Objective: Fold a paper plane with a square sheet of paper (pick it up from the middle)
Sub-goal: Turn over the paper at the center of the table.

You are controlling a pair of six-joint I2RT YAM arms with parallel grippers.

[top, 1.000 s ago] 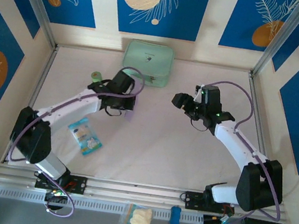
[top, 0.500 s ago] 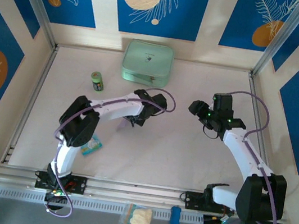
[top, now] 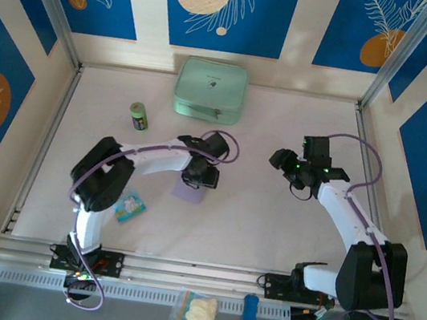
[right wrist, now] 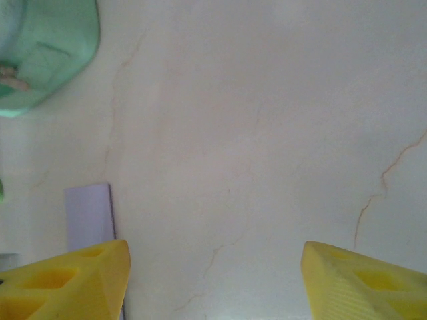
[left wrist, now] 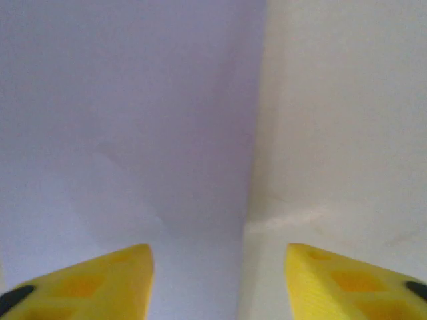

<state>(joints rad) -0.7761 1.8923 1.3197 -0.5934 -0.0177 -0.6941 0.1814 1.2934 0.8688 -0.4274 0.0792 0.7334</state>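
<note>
Top view, sheet: the square sheet of paper (top: pixel 189 192) lies folded in half on the table (top: pixel 267 233), well apart from the mint-green pouch (top: pixel 211 90), on its arm-base side.
Top view, left arm: the left gripper (top: pixel 198 177) sits over the pouch-side part of the sheet. You cannot judge contact from here.
Top view, right arm: the right gripper (top: pixel 281 158) hangs to the right of the pouch and nearer the bases, apart from the sheet.
Left wrist, jaws: the yellow fingers (left wrist: pixel 100 280) stand well apart with nothing between them. Lavender lies under one and bare table under the other, with the sheet's edge running up between.
Left wrist, reading: you are straddling an edge, not the middle.
Right wrist, jaws: wide apart and empty. A sliver of the sheet shows beside one finger, and the pouch's corner lies beyond.
Step in hand (judged): working on the fold of the doubled-over sheet. There is no plane shape yet.
How to do it well: shift the left gripper sideways until lavender shows under both fingers. Come down square and close slowly, so the thin paper buckles up into the pinch and does not slide. Keep the right gripper off the sheet until it lifts.
</note>
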